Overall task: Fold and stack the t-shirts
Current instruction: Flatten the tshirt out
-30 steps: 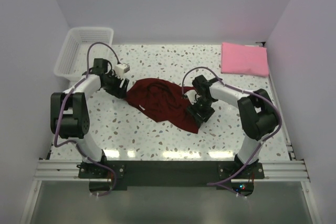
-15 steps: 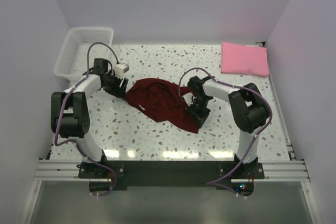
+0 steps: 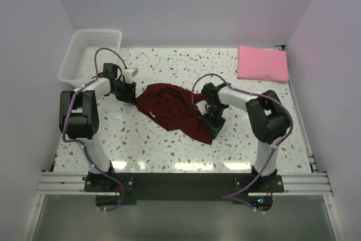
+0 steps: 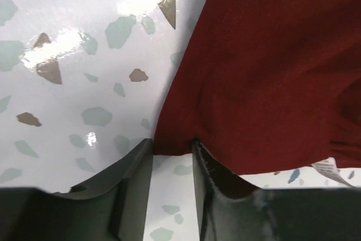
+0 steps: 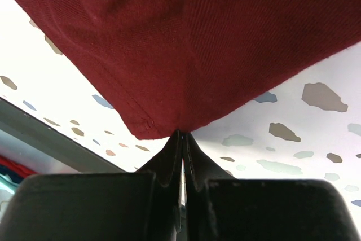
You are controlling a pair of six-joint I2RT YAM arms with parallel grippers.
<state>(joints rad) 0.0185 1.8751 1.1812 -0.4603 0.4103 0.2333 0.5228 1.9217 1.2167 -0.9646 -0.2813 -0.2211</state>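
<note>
A dark red t-shirt (image 3: pixel 172 108) lies crumpled in the middle of the speckled table. My left gripper (image 3: pixel 131 95) is low at its left edge. In the left wrist view the left gripper (image 4: pixel 172 145) stands open by a narrow gap, with the red t-shirt's (image 4: pixel 271 71) hem lying between the fingertips. My right gripper (image 3: pixel 210 121) sits at the shirt's near right corner. In the right wrist view the right gripper (image 5: pixel 181 134) is shut, pinching the edge of the red t-shirt (image 5: pixel 197 43). A folded pink t-shirt (image 3: pixel 262 63) rests at the back right.
A white plastic basket (image 3: pixel 84 49) stands at the back left corner. White walls close in the table on three sides. A white label (image 4: pixel 333 169) sticks out from the red shirt's lower edge.
The right gripper has shut on the red shirt's corner. The left jaws have narrowed around the shirt's left hem, and the left arm has swung slightly.
</note>
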